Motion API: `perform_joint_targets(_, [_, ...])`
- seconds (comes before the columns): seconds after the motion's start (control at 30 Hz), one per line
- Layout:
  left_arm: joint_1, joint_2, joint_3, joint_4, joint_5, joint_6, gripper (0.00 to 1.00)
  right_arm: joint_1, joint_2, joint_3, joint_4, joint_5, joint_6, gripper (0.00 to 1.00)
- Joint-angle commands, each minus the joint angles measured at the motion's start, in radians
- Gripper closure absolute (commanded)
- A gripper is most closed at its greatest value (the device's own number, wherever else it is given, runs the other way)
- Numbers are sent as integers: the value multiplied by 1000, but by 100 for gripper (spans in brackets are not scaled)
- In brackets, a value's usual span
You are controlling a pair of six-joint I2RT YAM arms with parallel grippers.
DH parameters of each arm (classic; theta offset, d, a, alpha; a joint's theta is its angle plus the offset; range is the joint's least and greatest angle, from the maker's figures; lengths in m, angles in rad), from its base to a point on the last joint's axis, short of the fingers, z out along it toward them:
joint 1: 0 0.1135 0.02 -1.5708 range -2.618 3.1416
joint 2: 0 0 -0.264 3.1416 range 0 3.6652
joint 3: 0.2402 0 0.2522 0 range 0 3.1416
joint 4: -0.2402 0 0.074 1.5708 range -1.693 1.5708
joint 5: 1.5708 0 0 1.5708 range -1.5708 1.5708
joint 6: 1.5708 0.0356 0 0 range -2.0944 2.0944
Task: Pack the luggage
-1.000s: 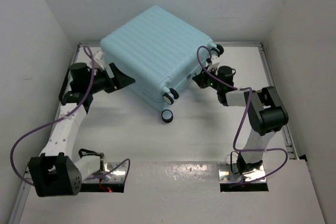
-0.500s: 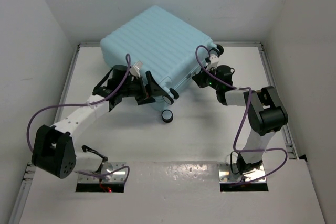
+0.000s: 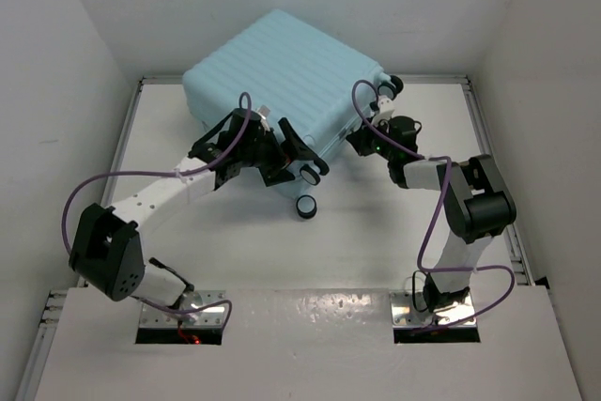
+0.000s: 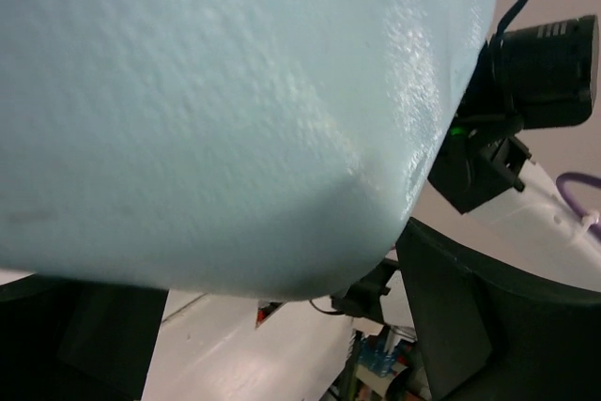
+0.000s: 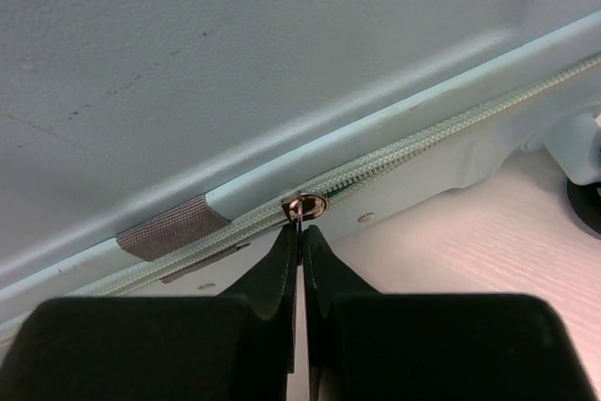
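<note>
The luggage [image 3: 282, 72], a large pale blue ribbed suitcase, lies closed on the table at the back centre. My left gripper [image 3: 293, 164] is open at its near corner beside the black-and-white wheels [image 3: 305, 206]. In the left wrist view the shell [image 4: 207, 110] fills the frame between the spread fingers [image 4: 460, 316]. My right gripper [image 3: 359, 143] is at the suitcase's right side. In the right wrist view it [image 5: 300, 232] is shut on the metal zipper pull [image 5: 304, 205] of the pale zipper [image 5: 423, 143].
White walls close in the table on the left, back and right. A raised rail [image 3: 493, 157] runs along the table's right edge. Another suitcase wheel [image 3: 392, 86] sticks out at the back right. The right arm's camera [image 4: 545, 72] shows in the left wrist view.
My left arm has swung from the suitcase's left side across its front to the wheel corner. The suitcase has shifted slightly right. The right gripper has stayed on the zipper.
</note>
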Motion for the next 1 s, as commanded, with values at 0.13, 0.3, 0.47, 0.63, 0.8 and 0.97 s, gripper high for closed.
perform_joint_targets(0.13, [-57,116,164,53,-113,-114,1,13,-59,10,118,-28,16,100])
perform_joint_targets(0.3, [-57,175,282,35,-83,-143,1,11,-59,7,131,-34,15,100])
perform_joint_targets(0.47, [-68,193,362,-37,-82,-173,1,10,-45,19,137,-34,18,100])
perform_joint_targets(0.63, [-77,202,414,-99,-72,-213,1,2,-25,47,134,-40,19,100])
perform_joint_targets(0.8, [-100,202,477,-145,-84,-222,1,2,-21,62,124,-39,19,100])
perform_joint_targets(0.97, [-158,202,491,-159,-193,-201,5,8,-17,65,128,-34,30,100])
